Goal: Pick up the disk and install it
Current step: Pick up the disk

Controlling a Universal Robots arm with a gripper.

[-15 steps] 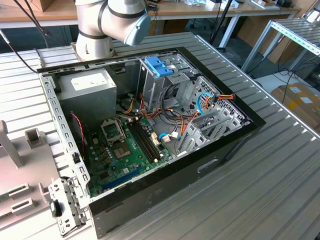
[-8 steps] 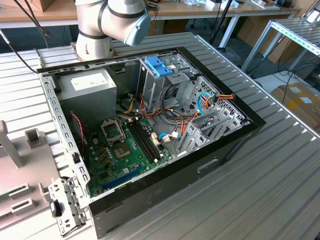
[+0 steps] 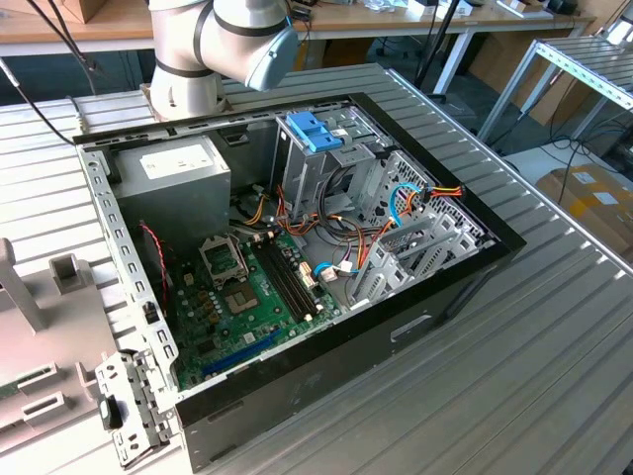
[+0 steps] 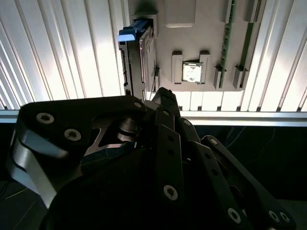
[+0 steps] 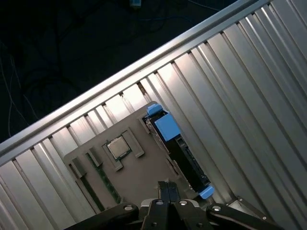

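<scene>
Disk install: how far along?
Nothing finished. The disk stands on edge in its beige holder beside a chip, outside the open case. In hand: the end effector, shut, is close beside the disk, not around it. Left: grasp, carry, install.

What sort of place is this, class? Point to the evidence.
Probably a robotics lab or workshop set up for computer assembly: a robot arm stands behind an open computer case on a ribbed metal table, with workbenches and cardboard boxes beyond.
</scene>
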